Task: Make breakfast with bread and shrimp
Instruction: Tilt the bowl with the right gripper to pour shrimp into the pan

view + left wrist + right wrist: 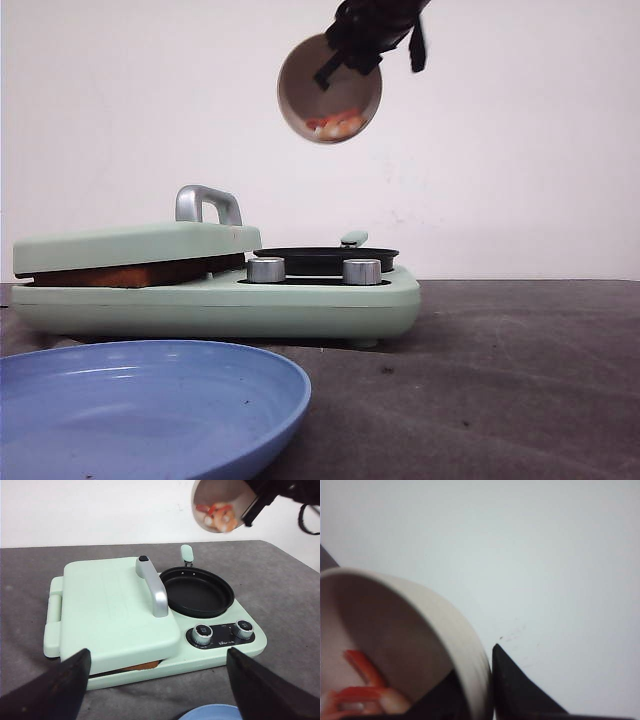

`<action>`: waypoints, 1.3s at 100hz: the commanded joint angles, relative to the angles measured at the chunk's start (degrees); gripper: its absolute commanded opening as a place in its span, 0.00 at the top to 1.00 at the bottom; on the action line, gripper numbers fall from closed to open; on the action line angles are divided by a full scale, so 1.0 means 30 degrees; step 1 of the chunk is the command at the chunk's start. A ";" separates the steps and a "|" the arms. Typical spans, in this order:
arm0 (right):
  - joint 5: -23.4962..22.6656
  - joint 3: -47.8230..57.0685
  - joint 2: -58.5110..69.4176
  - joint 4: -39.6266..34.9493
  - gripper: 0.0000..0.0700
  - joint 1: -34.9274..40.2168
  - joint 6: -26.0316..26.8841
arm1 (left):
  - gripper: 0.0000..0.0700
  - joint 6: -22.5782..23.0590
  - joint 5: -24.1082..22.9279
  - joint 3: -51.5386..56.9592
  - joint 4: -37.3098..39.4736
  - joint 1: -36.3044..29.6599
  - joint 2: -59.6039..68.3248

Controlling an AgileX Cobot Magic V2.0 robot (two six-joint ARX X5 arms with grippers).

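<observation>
The right gripper (345, 55), at the frame's upper centre, pinches the rim of a tilted bowl (330, 92) containing shrimp (335, 124). The left gripper (160, 682) is spread wide. The bread (130, 274) sits under the closed lid (135, 246), at left.

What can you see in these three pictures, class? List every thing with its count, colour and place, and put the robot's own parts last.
Breakfast maker: one, pale green, on the grey table, lid shut, silver handle on top.
Bread: brown crust edge showing under the shut lid; count cannot be told.
Frying pan: one, black, empty, on the maker beside the lid.
Knobs: two, silver, on the maker's front.
Bowl: one, white, tilted in the air above the pan.
Shrimp: several, orange and white, inside the bowl.
Plate: one, blue, empty, nearest the front camera.
Table: one, dark grey.
Right gripper: black, shut on the bowl's rim.
Left gripper: black, open, holding nothing.
</observation>
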 commanded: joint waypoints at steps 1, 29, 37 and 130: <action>0.0342 0.0313 0.0692 0.0423 1.00 0.0306 -0.2798 | 0.33 0.0102 -0.0073 0.0066 0.0160 -0.0051 0.0036; 0.1443 0.0313 0.1209 0.2754 1.00 0.0466 -0.5333 | 0.33 0.0189 -0.0073 0.0066 0.0153 -0.0051 0.0036; 0.1457 0.0313 0.1209 0.3461 1.00 0.0481 -0.5989 | 0.33 0.0393 -0.0073 0.0066 0.0160 -0.0051 0.0036; 0.5581 0.0313 0.0321 -0.2193 1.00 0.0138 0.4313 | 0.33 0.0539 -0.0073 0.0066 -0.0525 -0.0051 0.0036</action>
